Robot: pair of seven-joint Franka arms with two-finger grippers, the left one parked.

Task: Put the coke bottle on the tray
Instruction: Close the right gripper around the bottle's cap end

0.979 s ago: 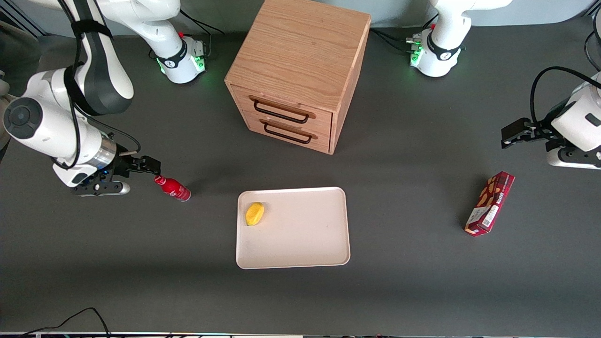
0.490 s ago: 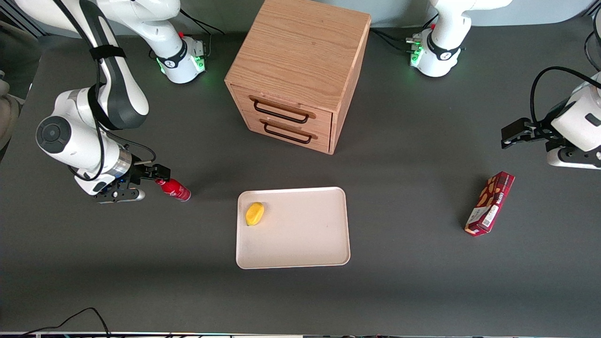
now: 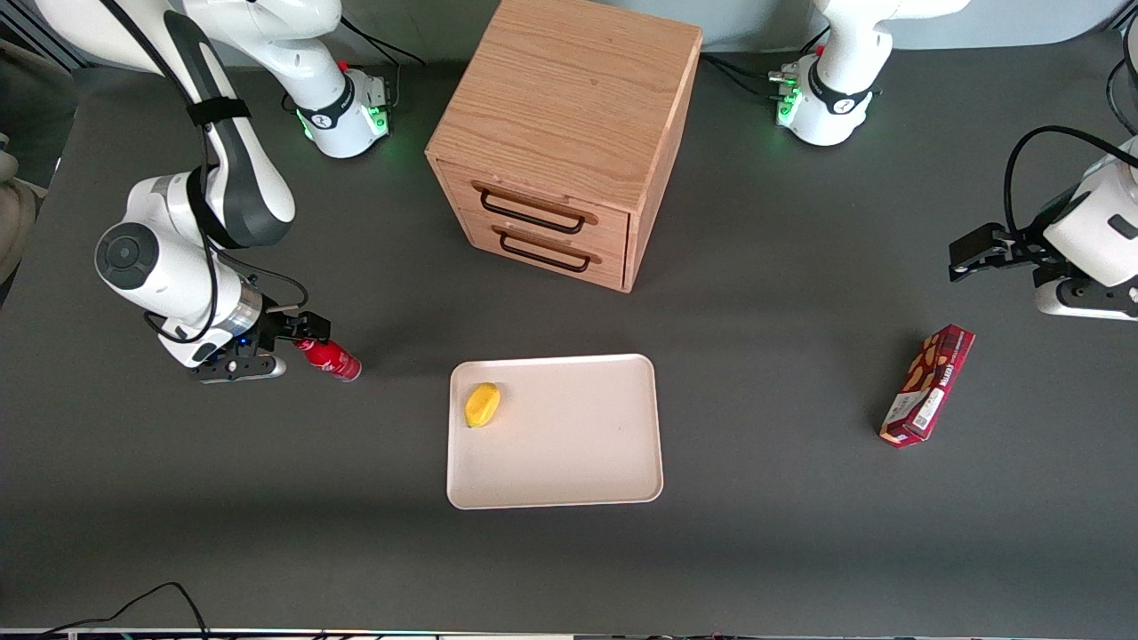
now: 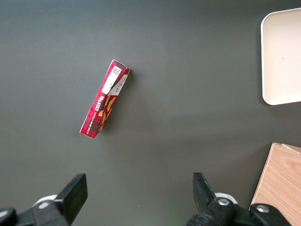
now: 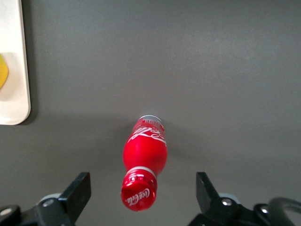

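This is a robot lab or test bench, not a home or shop. A wide dark grey worktop (image 3: 782, 533) carries robot arms bolted straight onto it, their white bases (image 3: 342, 111) lit with green lamps and fed by black cables (image 3: 373, 44). The few things on the worktop look like test props rather than belongings: a small wooden cabinet (image 3: 569, 133) with two drawers standing alone, a cream tray (image 3: 578, 444) holding one yellow piece of toy food (image 3: 482, 404), a maroon snack box (image 3: 927, 384), and a small coke bottle (image 3: 333, 359) at which the working arm's gripper (image 3: 311, 331) hangs, fingers spread wide.
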